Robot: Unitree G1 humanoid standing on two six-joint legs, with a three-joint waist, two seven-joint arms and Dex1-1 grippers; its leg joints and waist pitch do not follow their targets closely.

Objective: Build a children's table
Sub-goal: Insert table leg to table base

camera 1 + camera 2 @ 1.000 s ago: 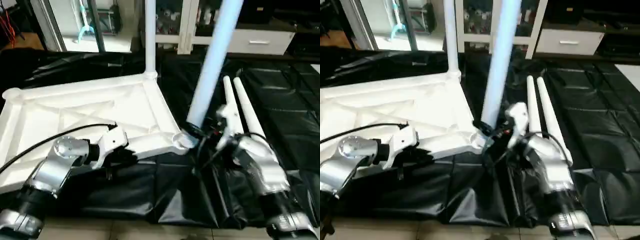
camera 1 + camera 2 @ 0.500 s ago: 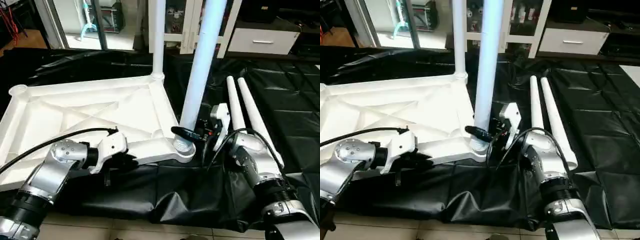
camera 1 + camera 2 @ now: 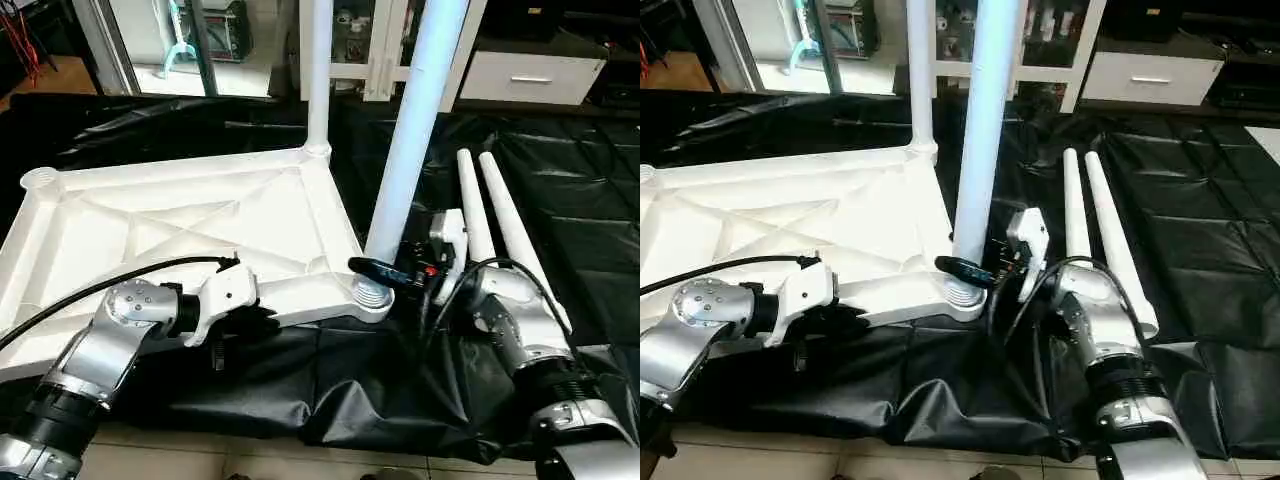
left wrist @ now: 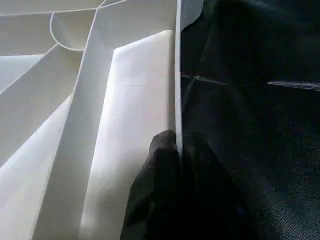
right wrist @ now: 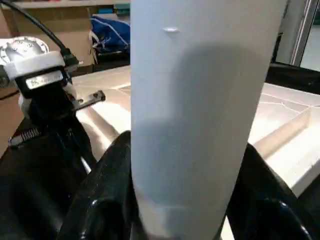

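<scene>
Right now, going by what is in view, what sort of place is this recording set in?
Probably a room in a home, such as a living room. Black plastic sheeting covers the work surface on a tiled floor, and white cabinets with drawers line the back wall.

Both forearms were brushed silver cylinders that ended toward the body in black ribbed collars. The left arm [image 3: 120,335] had a round silver joint cap with small screw heads, then a white wrist block, and a thin black cable arced over it from the side. The left gripper [image 3: 250,322] had matte black fingers [image 4: 167,200]. The right arm [image 3: 520,330] carried a white bracket at the wrist with black cables looping beside it and a small red spot among dark parts. The right gripper [image 3: 385,272] had glossy black curved fingers [image 5: 102,192].
</scene>
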